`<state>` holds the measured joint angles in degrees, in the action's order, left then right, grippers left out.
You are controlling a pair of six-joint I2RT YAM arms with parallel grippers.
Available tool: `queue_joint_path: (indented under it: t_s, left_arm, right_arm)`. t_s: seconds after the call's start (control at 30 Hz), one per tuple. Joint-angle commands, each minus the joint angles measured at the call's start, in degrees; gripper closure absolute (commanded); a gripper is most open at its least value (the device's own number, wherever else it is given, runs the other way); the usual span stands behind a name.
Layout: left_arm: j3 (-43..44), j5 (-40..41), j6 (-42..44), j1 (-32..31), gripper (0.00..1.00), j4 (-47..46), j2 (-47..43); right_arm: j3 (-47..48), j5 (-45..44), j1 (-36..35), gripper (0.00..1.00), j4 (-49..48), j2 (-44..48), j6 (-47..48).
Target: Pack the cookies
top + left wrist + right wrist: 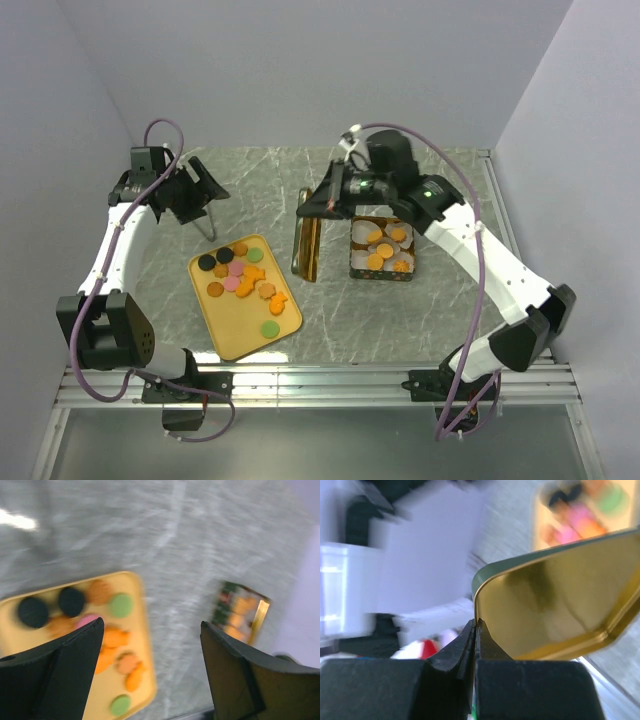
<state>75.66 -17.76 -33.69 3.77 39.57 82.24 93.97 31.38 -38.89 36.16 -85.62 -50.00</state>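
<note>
Grey marbled table (430,310), boxed in by pale lilac walls (300,70). Loose cookies (240,275) at 8 o'clock on yellow tray (232,345): flat rounds and flowers, orange, tan, pink, green, near-black. More orange ones at 3 o'clock in open tin (380,274). Right gripper (476,628) pinched tight on gold lid (555,605), stood on edge between tray and tin. Left gripper (151,625) spread wide at 10 o'clock, holding nothing.

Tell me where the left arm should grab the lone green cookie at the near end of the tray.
Pinch the green cookie across its rim, coming straight down from above. It lies flat on the tray, a little apart from the rest, with bare tray beside it for the fingers to land on. The left gripper is open and empty, so it looks ready for this.
</note>
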Motion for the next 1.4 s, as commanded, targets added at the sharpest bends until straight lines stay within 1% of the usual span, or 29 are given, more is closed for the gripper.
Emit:
queue_joint_path:
  t_s: [0.0, 0.03, 0.07, 0.1, 0.13, 0.17, 0.2, 0.23, 0.27, 0.3, 0.33, 0.37, 0.4, 0.43, 0.47, 0.5, 0.53, 0.57, 0.67, 0.77, 0.8, 0.83, 0.93, 1.1, 1.2, 1.23, 1.3, 1.33, 1.37]
  left_arm:
    - [-3.66, -20.44, -7.42, 0.18, 0.16, -15.63, -0.41]
    - [-5.85, -23.08, -11.70, 0.10, 0.15, -19.75, -0.76]
    - [-7.00, -28.59, -14.36, 0.10, 0.15, -27.63, -0.76]
    - [-8.32, -30.91, -17.17, 0.18, 0.14, -33.19, -0.94]
    - [-11.20, -33.46, -23.90, 0.10, 0.14, -38.20, -0.68]
    - [-12.54, -35.13, -27.18, 0.10, 0.14, -43.30, -0.59]
    - [-13.86, -38.20, -30.70, 0.01, 0.14, -54.14, -0.33]
    - [-16.31, -39.18, -37.87, -0.08, 0.13, -59.21, 0.46]
    - [-18.59, -40.59, -44.55, -0.25, 0.13, -69.87, 1.34]
    - [-19.57, -40.86, -47.58, -0.52, 0.13, -74.33, 1.78]
    - [-20.45, -40.78, -50.39, -1.13, 0.12, -83.25, 2.22]
    - [-22.12, -40.52, -55.81, -1.57, 0.12, -87.26, 3.27]
    - [-22.83, -40.25, -58.65, -2.01, 0.12, -92.17, 3.89]
    - [-24.23, -39.29, -61.55, -2.88, 0.11, -100.75, 5.11]
    - [-24.76, -38.67, -66.80, -3.33, 0.11, -105.36, 5.91]
    - [-25.12, -38.06, -69.20, -3.33, 0.11, -109.23, 6.61]
    - [-25.29, -37.53, -71.32, -5.33, 0.11, -112.58, 7.49]
    - [-25.38, -36.48, -74.99, -5.79, 0.11, -119.05, 9.15]
    - [-25.12, -34.72, -80.28, -6.67, 0.11, -127.17, 11.19]
    - [-25.12, -33.40, -83.72, -6.67, 0.11, -131.05, 12.07]
    - [-25.03, -32.61, -85.12, -6.67, 0.11, -135.33, 12.50]
    - [-24.95, -32.17, -88.18, -6.67, 0.11, -137.37, 13.64]
    - [-24.60, -30.93, -91.81, -6.67, 0.11, -143.88, 15.40]
    - [-24.07, -31.46, -92.87, -6.76, 0.11, -144.07, 15.23]
    - [-23.19, -32.34, -92.43, -6.76, 0.11, -142.06, 14.36]
    - [-22.84, -33.30, -90.69, -6.76, 0.11, -140.83, 13.14]
    - [-22.57, -34.44, -87.00, -6.76, 0.11, -132.59, 11.03]
    - [-22.48, -34.88, -82.54, -6.76, 0.11, -128.82, 8.67]
    - [-22.40, -35.76, -80.59, -6.76, 0.11, -122.69, 7.51]
  right_arm:
    - [-8.50, 13.96, 5.90, 1.00, -29.52, 5.63, -11.41]
    - [-10.55, 16.33, 7.15, 1.00, -34.88, 7.47, -18.31]
    - [-12.48, 17.13, 8.64, 1.00, -45.81, 8.19, -21.95]
    - [-15.28, 17.92, 10.84, 1.00, -51.22, 8.63, -25.29]
    - [-16.09, 18.37, 11.81, 1.00, -55.98, 8.72, -28.46]
    - [-16.54, 19.15, 12.43, 1.00, -64.12, 8.46, -34.06]
    - [-16.80, 19.34, 13.05, 1.00, -67.94, 8.11, -36.55]
    - [-16.89, 19.42, 14.01, 1.00, -71.46, 6.97, -39.01]
    - [-16.72, 19.08, 14.28, 1.00, -78.63, 5.57, -43.99]
    - [-16.46, 18.99, 14.46, 1.00, -85.05, 4.69, -48.83]
    - [-15.58, 18.46, 14.46, 1.00, -87.90, 3.02, -51.05]
    - [-15.31, 18.28, 14.55, 1.00, -90.45, 2.22, -54.73]
    - [-14.96, 17.67, 14.55, 1.00, -94.66, 1.61, -56.25]
    - [-14.70, 16.80, 14.46, 1.00, -96.26, 0.56, -57.57]
    - [-14.70, 16.35, 14.63, 1.00, -97.50, 0.11, -59.32]
    - [-14.52, 16.09, 14.46, 1.00, -98.90, -0.33, -60.03]
    - [-13.91, 16.00, 14.46, 1.00, -99.18, -1.12, -60.39]
    - [-13.56, 16.08, 14.55, 1.00, -99.44, -1.47, -60.91]
    - [-12.33, 16.17, 14.46, 1.00, -100.58, -2.61, -61.79]
    - [-12.06, 16.00, 14.55, 1.00, -101.11, -3.23, -62.24]
    - [-12.15, 15.56, 14.64, 1.00, -101.55, -3.32, -62.33]
    - [-12.50, 15.30, 14.55, 1.00, -102.34, -3.58, -62.76]
    - [-12.94, 14.42, 14.64, 1.00, -103.48, -4.46, -63.38]
    - [-13.03, 13.89, 14.55, 1.00, -103.66, -5.60, -62.86]
    - [-13.03, 13.71, 14.29, 1.00, -103.05, -6.57, -61.89]
    - [-12.94, 13.63, 14.37, 1.00, -102.96, -7.27, -61.80]
    - [-12.59, 13.36, 14.20, 1.00, -102.87, -8.24, -61.45]
    - [-12.50, 13.19, 14.20, 1.00, -102.70, -8.42, -61.27]
    - [-12.15, 12.84, 14.20, 1.00, -102.35, -8.68, -60.84]
